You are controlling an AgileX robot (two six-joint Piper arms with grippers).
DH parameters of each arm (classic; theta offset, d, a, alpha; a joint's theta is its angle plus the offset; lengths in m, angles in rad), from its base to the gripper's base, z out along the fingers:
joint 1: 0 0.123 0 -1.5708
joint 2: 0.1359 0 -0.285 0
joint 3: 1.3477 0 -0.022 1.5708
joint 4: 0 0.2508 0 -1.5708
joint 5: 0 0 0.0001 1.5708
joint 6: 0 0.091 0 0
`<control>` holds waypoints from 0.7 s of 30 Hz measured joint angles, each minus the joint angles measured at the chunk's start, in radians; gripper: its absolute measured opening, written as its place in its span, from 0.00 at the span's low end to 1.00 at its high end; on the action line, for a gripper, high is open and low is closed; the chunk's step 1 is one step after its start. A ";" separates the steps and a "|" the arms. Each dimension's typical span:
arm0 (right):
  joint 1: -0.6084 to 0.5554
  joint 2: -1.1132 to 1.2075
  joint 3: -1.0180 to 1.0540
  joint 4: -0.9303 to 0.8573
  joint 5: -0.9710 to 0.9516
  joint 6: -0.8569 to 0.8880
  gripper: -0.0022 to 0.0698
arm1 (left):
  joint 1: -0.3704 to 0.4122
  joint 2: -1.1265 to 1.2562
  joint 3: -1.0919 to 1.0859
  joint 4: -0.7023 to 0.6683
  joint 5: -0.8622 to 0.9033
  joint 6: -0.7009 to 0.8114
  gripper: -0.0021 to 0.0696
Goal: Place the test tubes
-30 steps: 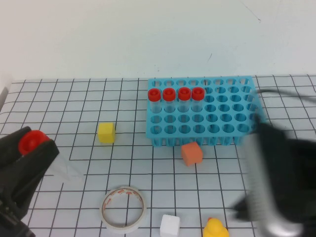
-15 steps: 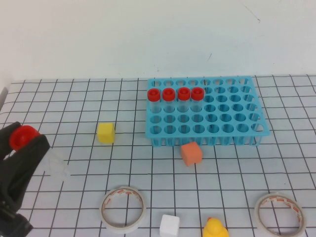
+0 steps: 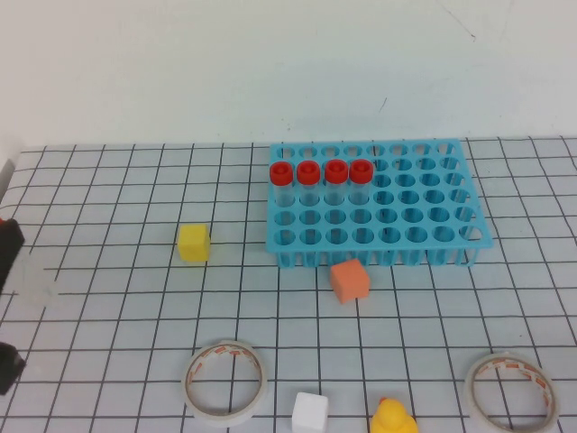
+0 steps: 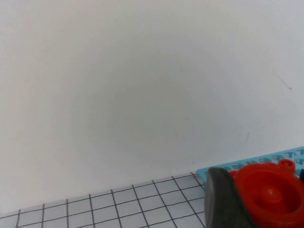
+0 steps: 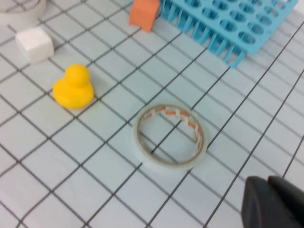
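A blue test tube rack (image 3: 424,212) stands at the back middle of the table, with several red-capped tubes (image 3: 320,171) upright in one of its back rows. My left gripper (image 3: 7,245) is at the far left edge of the high view, shut on a clear test tube (image 3: 36,281). In the left wrist view the tube's red cap (image 4: 271,198) sits between the dark fingers (image 4: 222,202), with the rack (image 4: 223,169) behind it. My right gripper (image 5: 268,181) is out of the high view; its wrist view shows it shut and empty above the grid mat.
A yellow cube (image 3: 194,242) lies left of the rack and an orange cube (image 3: 350,280) in front of it. Near the front edge are two tape rolls (image 3: 225,379) (image 3: 509,390), a white cube (image 3: 310,410) and a yellow duck (image 3: 393,419).
The left gripper has carried the tube leftward, almost out of the high view. The right arm has withdrawn from the high view, uncovering the right tape roll.
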 joint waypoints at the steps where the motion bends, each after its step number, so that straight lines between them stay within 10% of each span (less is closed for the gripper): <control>1: 0.000 0.000 0.008 0.000 0.000 0.000 0.03 | 0.000 0.000 0.000 -0.003 -0.015 0.003 0.40; 16: 0.000 0.000 0.027 0.000 0.000 0.001 0.03 | -0.079 0.000 0.000 -0.040 -0.123 0.024 0.40; 21: 0.000 0.000 0.027 0.002 0.000 0.001 0.03 | -0.079 0.007 -0.014 0.181 -0.056 -0.343 0.40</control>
